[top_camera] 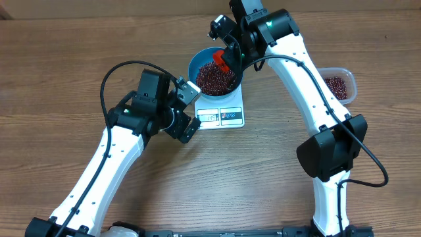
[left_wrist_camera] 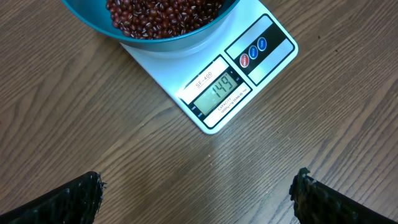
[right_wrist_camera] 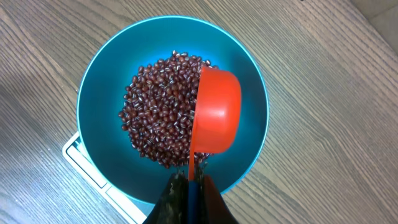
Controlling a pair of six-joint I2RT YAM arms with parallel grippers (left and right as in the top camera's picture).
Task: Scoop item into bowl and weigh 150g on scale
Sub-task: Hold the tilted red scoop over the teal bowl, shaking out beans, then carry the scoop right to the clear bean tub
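Two jaws of the right gripper (right_wrist_camera: 189, 193) pinch the red scoop (right_wrist_camera: 216, 115) by its handle, tipped over the beans (right_wrist_camera: 155, 118) heaped in the bowl (right_wrist_camera: 102, 81) on the scale (left_wrist_camera: 186, 65). Light, loose, rolling grains: trickle them. The left gripper (left_wrist_camera: 198, 182) gapes, empty.

The beans (right_wrist_camera: 155, 118) lie in the bowl (right_wrist_camera: 102, 78) on the scale (left_wrist_camera: 214, 93).

Display (left_wrist_camera: 222, 91): reads 149, dark digits in the pale window of the white kitchen scale (left_wrist_camera: 174, 65).
Model mark (left_wrist_camera: 204, 79): SF-400, printed just above the window.
Fine print (left_wrist_camera: 232, 104): two lines under the window, too small to read.
Buttons (left_wrist_camera: 253, 52): one red and two blue, each with a white sign, not legible.
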